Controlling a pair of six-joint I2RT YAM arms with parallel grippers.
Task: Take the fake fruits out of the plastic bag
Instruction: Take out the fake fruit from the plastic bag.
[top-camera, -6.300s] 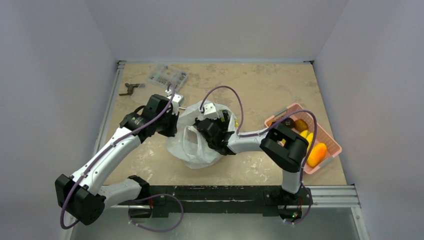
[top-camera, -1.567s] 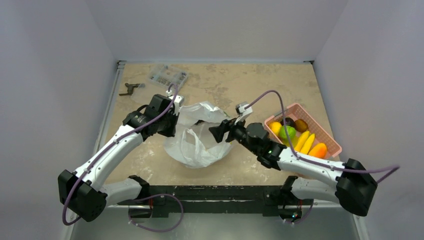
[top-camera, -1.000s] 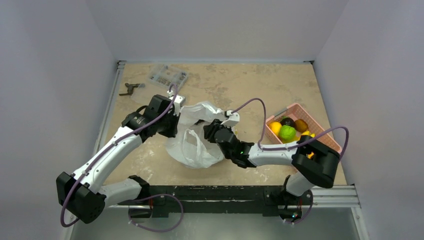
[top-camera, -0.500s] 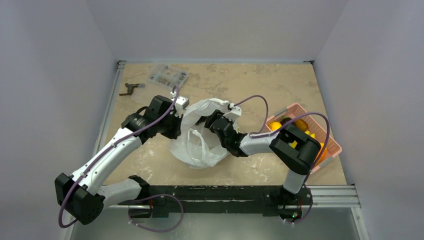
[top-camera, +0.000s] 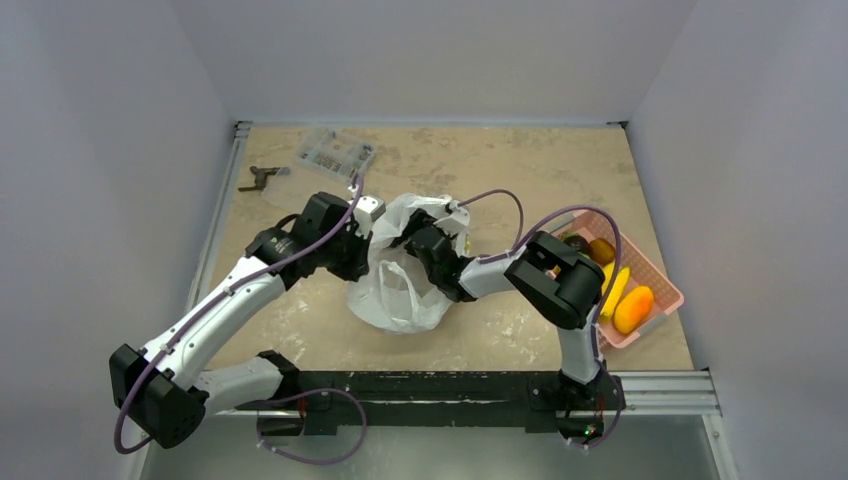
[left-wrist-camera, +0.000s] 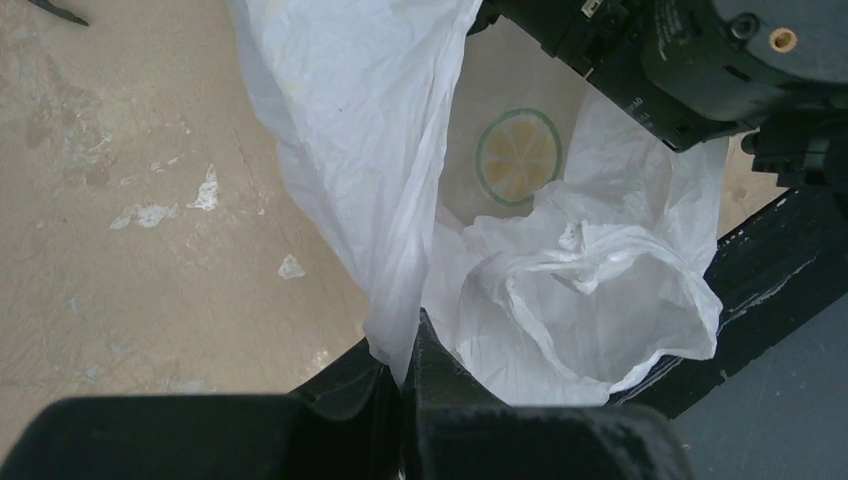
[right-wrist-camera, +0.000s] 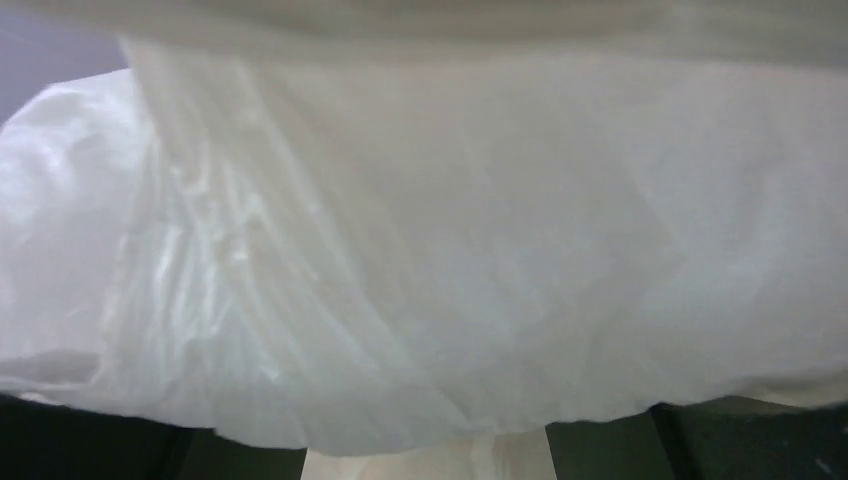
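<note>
Over the last second or so the right arm (top-camera: 555, 280) has folded in from its wide reach at 4 o'clock. Its elbow now covers the 9 o'clock end of the basket (top-camera: 672, 290), hiding the green fruit seen there a second ago. The right gripper (top-camera: 412, 238) is back inside the bag (top-camera: 400, 300) mouth, fingers spread less wide than before. The left gripper (left-wrist-camera: 405, 375), pinching the rim, has dragged the bag slightly toward 3 o'clock.

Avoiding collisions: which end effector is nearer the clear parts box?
Right. Left end effector pinches the plastic bag's rim short of the box; right end effector nearer, over the bag.
</note>
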